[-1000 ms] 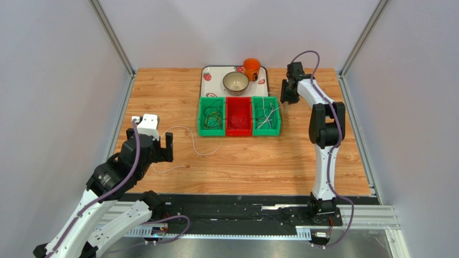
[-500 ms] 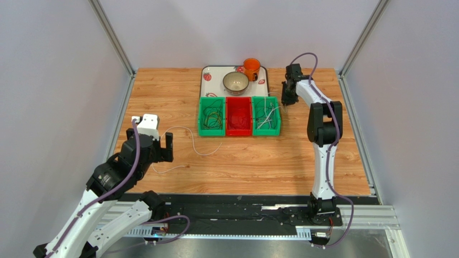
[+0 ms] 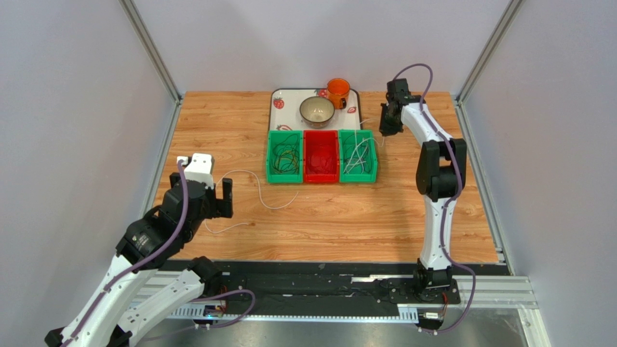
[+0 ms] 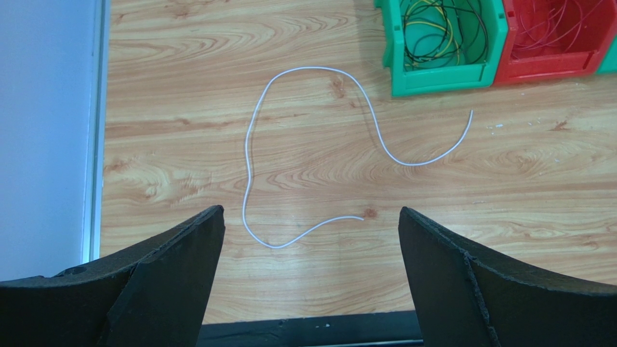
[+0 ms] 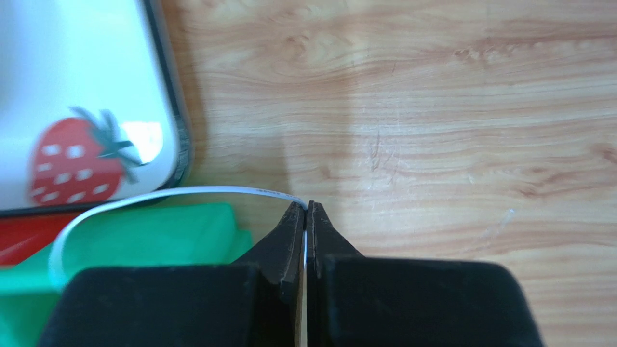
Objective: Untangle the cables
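A light-grained wooden tabletop [image 3: 326, 217] fills the middle; plain pale grey walls [image 3: 319, 36] close it in behind and on both sides; aluminium posts [image 3: 148, 47] slant up at the rear corners. A black rail [image 3: 326, 285] runs along the near edge; the light is even, shadows faint.

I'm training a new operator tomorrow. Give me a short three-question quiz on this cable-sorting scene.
1. True or false: the left gripper is shut on the loose white cable on the table.
2. The right gripper pinches: A) a red cable, B) a white cable, C) the bowl?
3. Fill in: the mug on the tray is ___.
Key: 1 false; 2 B; 3 orange.
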Tool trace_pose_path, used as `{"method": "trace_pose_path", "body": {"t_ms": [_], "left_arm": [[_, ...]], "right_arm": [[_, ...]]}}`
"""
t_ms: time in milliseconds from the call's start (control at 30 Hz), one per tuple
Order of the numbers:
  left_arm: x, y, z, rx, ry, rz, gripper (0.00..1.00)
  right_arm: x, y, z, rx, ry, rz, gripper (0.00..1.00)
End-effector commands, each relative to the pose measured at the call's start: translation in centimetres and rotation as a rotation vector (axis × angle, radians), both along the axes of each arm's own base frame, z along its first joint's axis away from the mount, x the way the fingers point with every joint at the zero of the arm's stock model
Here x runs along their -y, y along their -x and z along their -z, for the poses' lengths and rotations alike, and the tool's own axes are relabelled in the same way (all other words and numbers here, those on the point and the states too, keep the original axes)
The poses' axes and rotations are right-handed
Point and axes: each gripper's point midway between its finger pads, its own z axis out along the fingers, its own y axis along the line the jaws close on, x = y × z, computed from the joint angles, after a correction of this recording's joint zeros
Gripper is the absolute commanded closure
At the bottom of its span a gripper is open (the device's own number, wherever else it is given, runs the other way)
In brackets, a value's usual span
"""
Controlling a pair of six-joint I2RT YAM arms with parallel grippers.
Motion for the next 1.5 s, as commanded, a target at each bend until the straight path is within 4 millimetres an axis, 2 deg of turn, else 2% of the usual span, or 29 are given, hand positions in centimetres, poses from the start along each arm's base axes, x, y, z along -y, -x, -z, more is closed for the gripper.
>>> {"method": "trace_pose_path", "body": {"t_ms": [0, 67, 100, 133, 167, 200, 233, 267, 333, 367, 433, 700, 900, 933, 967, 1000, 1067, 1167, 1233, 1467], "left_arm": [[0.2, -0.3, -0.5, 0.025, 0.003, 0.011, 0.02], [0.1, -0.3, -0.5, 0.023, 0.001, 0.008, 0.02], [0.1, -0.3, -0.5, 0.024, 0.004, 0.008, 0.02], [0.0, -0.3, -0.6, 0.027, 0.005, 0.006, 0.02], [0.0, -0.2, -0.6, 0.029, 0.007, 0.007, 0.02], [0.0, -0.2, -0.7, 0.033, 0.010, 0.008, 0.02], [0.1, -0.2, -0.7, 0.034, 0.010, 0.010, 0.02], [0.0, -0.2, -0.7, 0.035, 0.010, 0.010, 0.02], [0.1, -0.2, -0.7, 0.034, 0.011, 0.012, 0.02], [0.1, -0.2, -0.7, 0.034, 0.011, 0.014, 0.02], [0.1, -0.1, -0.7, 0.037, 0.015, 0.015, 0.02], [0.1, 0.0, -0.9, 0.045, 0.021, 0.018, 0.02], [0.0, 0.0, -0.9, 0.045, 0.020, 0.015, 0.02], [0.1, -0.1, -0.9, 0.045, 0.021, 0.017, 0.02], [0.1, -0.1, -0.9, 0.045, 0.021, 0.018, 0.02], [0.1, 0.0, -0.9, 0.045, 0.021, 0.017, 0.02], [0.1, 0.0, -0.9, 0.045, 0.020, 0.017, 0.02], [0.1, 0.0, -0.8, 0.042, 0.019, 0.016, 0.02], [0.0, 0.0, -0.9, 0.043, 0.019, 0.013, 0.02], [0.1, 0.0, -0.9, 0.043, 0.020, 0.016, 0.02]], "right_arm": [[-3.4, 0.3, -12.6, 0.233, -0.083, -0.038, 1.00], [-4.4, 1.1, -14.1, 0.256, -0.095, -0.051, 1.00], [-5.4, 1.8, -15.5, 0.281, -0.109, -0.067, 1.00], [-6.0, 2.2, -16.0, 0.288, -0.122, -0.074, 1.00], [-6.3, 2.9, -15.4, 0.274, -0.126, -0.074, 1.00], [-7.8, 3.4, -16.2, 0.292, -0.169, -0.101, 1.00], [-8.4, 3.8, -16.3, 0.293, -0.186, -0.110, 1.00], [-8.7, 4.7, -14.7, 0.258, -0.192, -0.111, 1.00], [-9.8, 5.4, -14.6, 0.263, -0.242, -0.112, 1.00], [-9.9, 6.2, -12.9, 0.226, -0.249, -0.105, 1.00], [-10.2, 6.4, -12.3, 0.231, -0.278, -0.089, 1.00], [-10.2, 6.7, -6.5, 0.116, -0.262, -0.074, 1.00], [-9.4, 7.7, -4.5, 0.058, -0.210, -0.050, 1.00], [-9.4, 7.6, -4.6, 0.054, -0.205, -0.054, 0.98], [-9.5, 8.3, -4.3, 0.023, -0.189, -0.057, 0.89], [-9.1, 8.3, -4.0, 0.016, -0.156, -0.056, 0.85], [-9.0, 8.5, -4.2, 0.014, -0.112, -0.057, 0.76], [-8.3, 8.4, -5.3, 0.031, -0.057, -0.047, 0.70], [-7.7, 8.4, -5.9, 0.040, -0.023, -0.038, 0.69], [-7.6, 8.9, -9.0, 0.060, -0.011, -0.068, 0.66]]}}
